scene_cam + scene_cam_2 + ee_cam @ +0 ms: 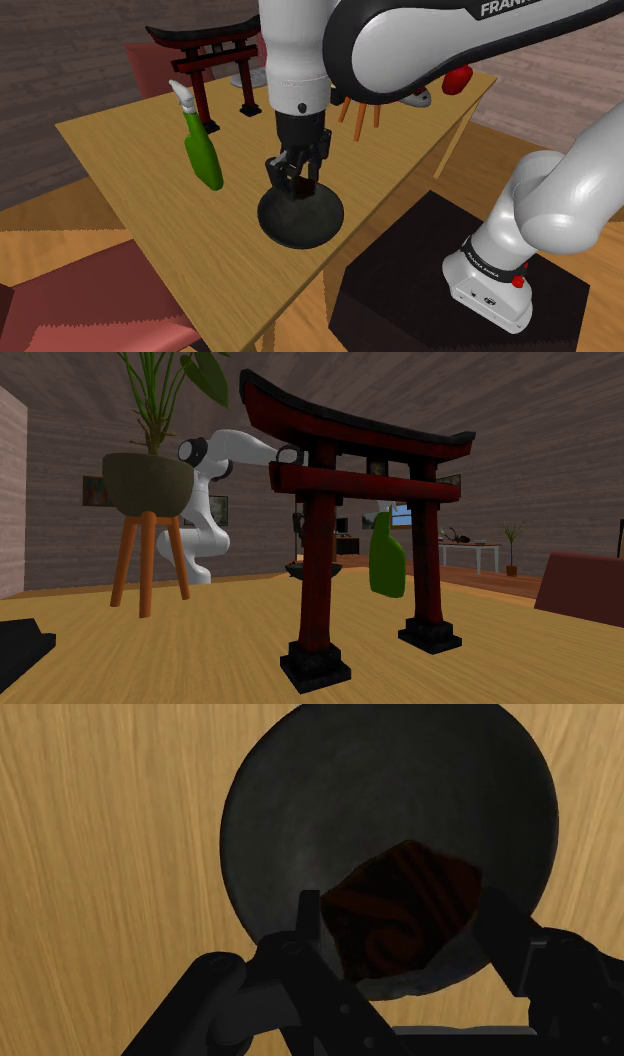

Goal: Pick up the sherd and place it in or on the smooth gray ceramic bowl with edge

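A dark grey round bowl sits near the wooden table's front edge in the shoulder view. My black gripper hangs straight down, just over the bowl's middle. In the wrist view the gripper is shut on the sherd, a dark reddish-brown piece with a swirled pattern. The fingers press it from both sides. The sherd hovers over the near part of the bowl. In the second exterior view the gripper shows far off above the bowl, seen beside the gate's left post.
A green bottle with a white top leans on the table toward the shoulder view's left of the bowl. Behind it stands a dark red torii gate, with orange plant-stand legs to its right. A red chair stands at the near corner.
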You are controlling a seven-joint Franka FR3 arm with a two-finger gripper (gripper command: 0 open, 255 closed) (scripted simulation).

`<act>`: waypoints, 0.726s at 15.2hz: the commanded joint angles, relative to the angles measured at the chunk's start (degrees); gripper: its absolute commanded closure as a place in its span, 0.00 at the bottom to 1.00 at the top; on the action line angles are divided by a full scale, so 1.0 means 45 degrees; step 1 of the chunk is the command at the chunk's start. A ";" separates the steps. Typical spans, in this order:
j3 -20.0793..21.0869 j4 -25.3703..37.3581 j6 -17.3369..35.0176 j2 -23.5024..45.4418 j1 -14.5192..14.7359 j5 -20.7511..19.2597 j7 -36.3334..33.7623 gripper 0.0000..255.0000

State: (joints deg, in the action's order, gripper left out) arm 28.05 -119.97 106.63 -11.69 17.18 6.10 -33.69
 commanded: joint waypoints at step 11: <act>0.0163 -0.1250 0.1679 0.0461 0.0020 -0.0128 -0.0115 1.00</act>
State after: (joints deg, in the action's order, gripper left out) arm 28.77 -125.53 114.01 -9.70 17.28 5.56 -34.19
